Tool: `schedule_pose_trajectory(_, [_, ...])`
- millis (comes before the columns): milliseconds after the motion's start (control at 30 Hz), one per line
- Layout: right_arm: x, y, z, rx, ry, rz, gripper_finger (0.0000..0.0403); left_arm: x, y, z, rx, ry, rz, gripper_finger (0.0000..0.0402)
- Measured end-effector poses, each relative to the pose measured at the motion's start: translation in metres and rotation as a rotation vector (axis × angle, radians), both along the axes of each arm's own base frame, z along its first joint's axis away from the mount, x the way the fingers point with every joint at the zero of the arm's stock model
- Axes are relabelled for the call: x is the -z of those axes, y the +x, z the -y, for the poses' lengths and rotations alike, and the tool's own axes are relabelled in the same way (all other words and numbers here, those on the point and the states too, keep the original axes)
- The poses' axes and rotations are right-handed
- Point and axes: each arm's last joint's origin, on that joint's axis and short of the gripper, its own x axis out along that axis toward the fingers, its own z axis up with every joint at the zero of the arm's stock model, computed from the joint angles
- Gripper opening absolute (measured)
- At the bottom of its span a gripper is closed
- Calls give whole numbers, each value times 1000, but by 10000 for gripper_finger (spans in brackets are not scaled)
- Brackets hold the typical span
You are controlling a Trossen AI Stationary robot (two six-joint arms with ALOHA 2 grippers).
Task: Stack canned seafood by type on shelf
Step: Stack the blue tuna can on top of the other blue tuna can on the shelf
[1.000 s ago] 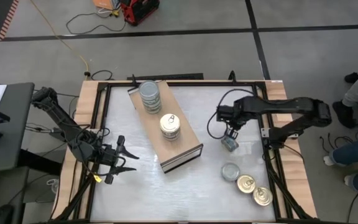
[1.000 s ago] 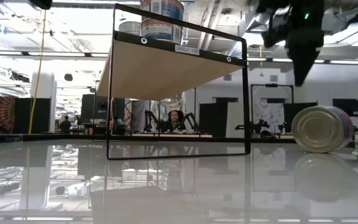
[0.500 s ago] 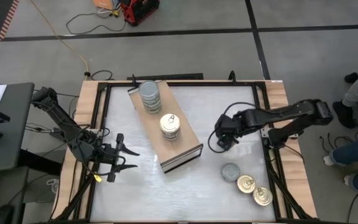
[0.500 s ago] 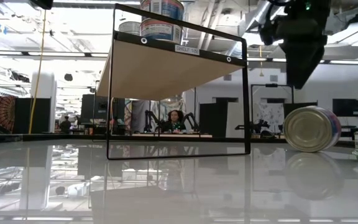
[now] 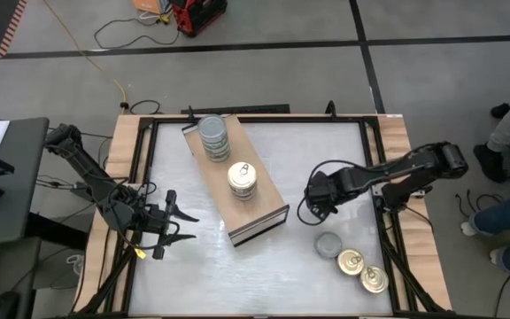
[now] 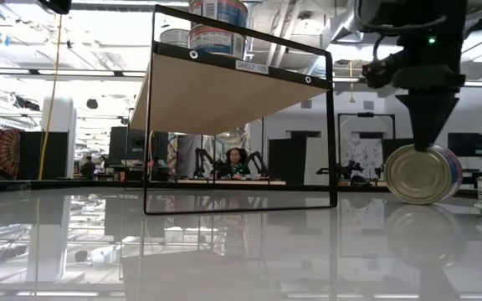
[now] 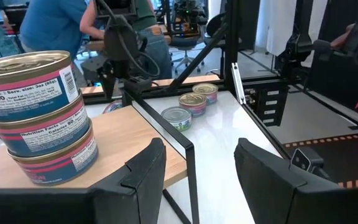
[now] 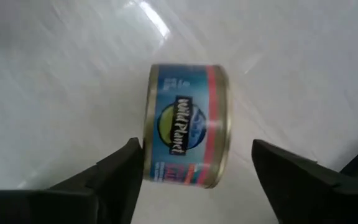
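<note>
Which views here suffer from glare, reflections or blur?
Low view: the glossy tabletop mirrors the shelf and the tipped tin. Right wrist view: a bright glare streak beside that tin, which looks soft. High view: evenly lit, little glare.

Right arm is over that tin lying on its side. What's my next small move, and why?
Probably lower the right gripper a little further and close on the tipped tin. Its jaws are open and straddle the tin, which lies on its side on the white tabletop, not gripped. From the low view the gripper sits just above it, so a short descent should put the fingers around its flat ends.
</note>
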Motion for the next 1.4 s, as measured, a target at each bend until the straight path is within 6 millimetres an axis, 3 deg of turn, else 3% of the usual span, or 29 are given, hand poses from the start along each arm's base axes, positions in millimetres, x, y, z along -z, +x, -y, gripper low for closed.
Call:
schedule_pose_trajectory(500, [36, -13, -21, -54, 23, 31, 243, 0, 0, 0, 1, 4, 1, 181])
schedule_pose_trajectory(600, [37, -12, -22, -62, 2, 47, 218, 0, 0, 0, 1, 4, 1, 181])
schedule_pose_trajectory(733, [33, -11, -26, -90, -31, 62, 217, 0, 0, 0, 1, 4, 2, 181])
schedule_pose_trajectory(867, [12, -8, -32, -126, -81, 56, 217, 0, 0, 0, 1, 4, 2, 181])
schedule_pose_trajectory(1033, [-39, -2, -40, -169, -264, 119, 220, -1, 0, -1, -35, 10, 9, 181])
schedule_pose_trajectory(1233, [-94, 6, -59, -404, -546, 274, 218, -1, 0, -3, -111, 2, 15, 181])
schedule_pose_trajectory(1400, [-122, 18, -78, -617, -789, 366, 222, -2, 0, -4, -149, -64, 25, 181])
